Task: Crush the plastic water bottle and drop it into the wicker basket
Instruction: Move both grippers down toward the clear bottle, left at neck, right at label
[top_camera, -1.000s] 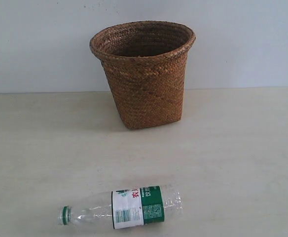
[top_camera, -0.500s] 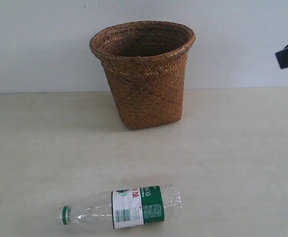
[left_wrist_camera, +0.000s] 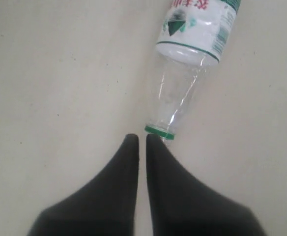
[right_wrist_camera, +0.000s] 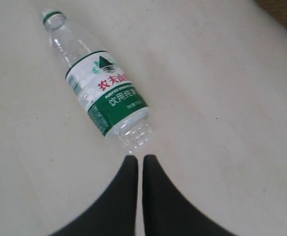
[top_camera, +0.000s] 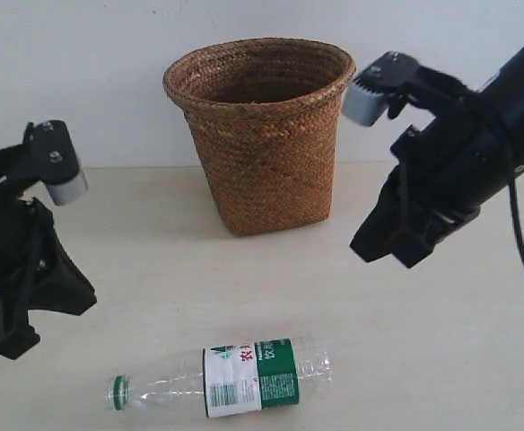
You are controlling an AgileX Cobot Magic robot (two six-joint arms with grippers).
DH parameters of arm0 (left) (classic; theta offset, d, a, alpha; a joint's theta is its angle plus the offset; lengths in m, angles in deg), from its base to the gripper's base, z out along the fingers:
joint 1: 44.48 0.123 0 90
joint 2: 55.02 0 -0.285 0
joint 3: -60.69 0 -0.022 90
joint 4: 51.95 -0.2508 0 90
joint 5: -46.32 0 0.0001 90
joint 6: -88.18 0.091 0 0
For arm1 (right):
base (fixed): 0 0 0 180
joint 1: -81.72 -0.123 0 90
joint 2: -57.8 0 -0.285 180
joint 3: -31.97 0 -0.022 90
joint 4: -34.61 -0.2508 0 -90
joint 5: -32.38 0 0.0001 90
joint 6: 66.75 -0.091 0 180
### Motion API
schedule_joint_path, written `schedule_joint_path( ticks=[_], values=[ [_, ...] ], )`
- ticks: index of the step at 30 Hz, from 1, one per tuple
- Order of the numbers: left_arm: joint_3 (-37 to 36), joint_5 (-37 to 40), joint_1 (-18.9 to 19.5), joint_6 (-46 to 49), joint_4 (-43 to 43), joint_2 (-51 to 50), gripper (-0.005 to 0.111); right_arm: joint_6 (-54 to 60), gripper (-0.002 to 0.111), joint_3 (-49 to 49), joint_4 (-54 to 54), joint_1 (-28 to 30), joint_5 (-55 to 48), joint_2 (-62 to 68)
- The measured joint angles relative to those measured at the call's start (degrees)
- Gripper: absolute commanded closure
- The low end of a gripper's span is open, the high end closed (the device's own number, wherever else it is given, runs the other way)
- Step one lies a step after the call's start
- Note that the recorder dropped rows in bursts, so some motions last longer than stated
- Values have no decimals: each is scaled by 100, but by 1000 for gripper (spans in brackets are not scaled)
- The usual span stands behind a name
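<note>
Two dark fingertips of the left gripper [left_wrist_camera: 142, 139] nearly together, only a thin slit between, holding nothing. Just beyond them, the green neck ring [left_wrist_camera: 159, 132] of the plastic water bottle [left_wrist_camera: 183, 93], lying on its side on the pale table [left_wrist_camera: 60, 73]; contact not clear. Wrap label [left_wrist_camera: 195, 34] cut off at the frame edge: scraps of red characters and a small green mountain mark only.

Seen from the right wrist: right gripper [right_wrist_camera: 136, 158] also narrowed to a slit, empty, tips close to the bottle's ribbed base. Whole label here: white half with a green mountain logo and red 农夫山泉, green half with a line of white characters, hard to read; fine print down the side illegible. Brown sliver of the wicker basket [right_wrist_camera: 281, 10] clipped by the frame edge.

From the exterior camera: bottle at 6 o'clock on the table, neck toward 9, base toward 3. Basket upright at 12, well apart from it, its floor lost in shadow. Left gripper at 8 o'clock, right at 3, both apart from the bottle; both arms cut off by the frame.
</note>
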Motion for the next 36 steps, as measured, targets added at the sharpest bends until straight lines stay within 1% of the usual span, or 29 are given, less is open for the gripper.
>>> schedule_joint_path(
  ticks=[5,10,12,13,14,15,17,18,19,21,28,36],
  values=[
    [0,-84,-429,-715,-934,-275,102,326,108,0,-23,-395,0,377],
    [0,-147,-812,-1146,-1405,-551,102,596,108,12,-38,-734,117,624],
    [0,-241,-926,-1239,-1497,-688,97,627,108,32,-38,-768,169,707],
    [0,-268,-978,-1270,-1520,-765,90,627,108,44,-38,-781,184,759],
    [0,-293,-1019,-1293,-1544,-851,85,627,108,53,-38,-781,212,789],
    [0,-305,-1048,-1308,-1563,-924,74,627,108,53,-27,-785,208,815],
    [0,-329,-1065,-1308,-1605,-1107,59,627,108,53,2,-785,218,856],
    [0,-328,-1065,-1308,-1631,-1178,49,627,108,53,12,-785,221,881],
    [0,-340,-1065,-1259,-1678,-1282,43,627,108,53,12,-785,231,879],
    [0,-351,-1065,-1077,-1734,-1423,36,627,108,53,22,-785,230,882],
    [9,-351,-1065,424,-1725,-1884,36,627,108,53,22,-785,233,882],
    [9,-857,-1065,690,-1689,-2222,36,627,108,53,22,-785,243,882]
  ],
)
